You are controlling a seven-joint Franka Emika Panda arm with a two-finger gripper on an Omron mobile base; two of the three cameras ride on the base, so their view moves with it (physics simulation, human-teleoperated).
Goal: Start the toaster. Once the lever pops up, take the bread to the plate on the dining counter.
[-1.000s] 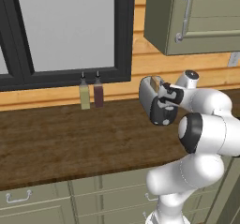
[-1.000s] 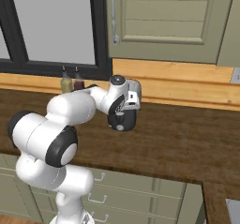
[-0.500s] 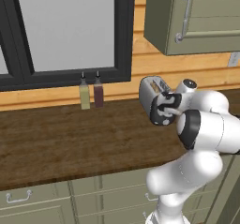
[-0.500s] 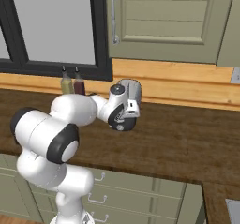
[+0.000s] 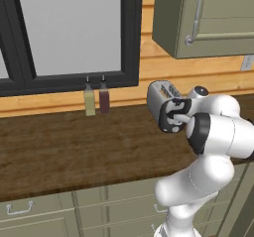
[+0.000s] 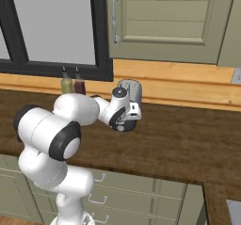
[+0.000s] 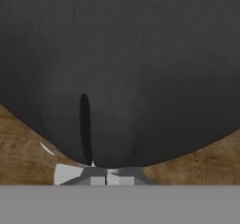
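The silver-grey toaster (image 5: 159, 93) stands on the wood counter by the back wall, also seen in the right base view (image 6: 130, 88). My gripper (image 5: 167, 123) is low against its dark end panel (image 7: 140, 68), which has a narrow vertical slot (image 7: 84, 124) close in front of the hand camera. The two fingertips (image 7: 97, 180) sit together at the foot of that slot, so the gripper (image 7: 107, 178) looks shut with nothing held. The bread is hidden. The plate and the dining counter are out of view.
Two small bottles (image 5: 89, 102) (image 5: 104, 98) stand left of the toaster under the dark-framed window. A grey-green wall cabinet (image 5: 208, 18) hangs above. The brown counter top (image 5: 74, 151) stretches left of the arm, with drawers below.
The hand has slid a little lower down the toaster's end panel, and more of the toaster's top shows above it. Bottles and toaster stay put.
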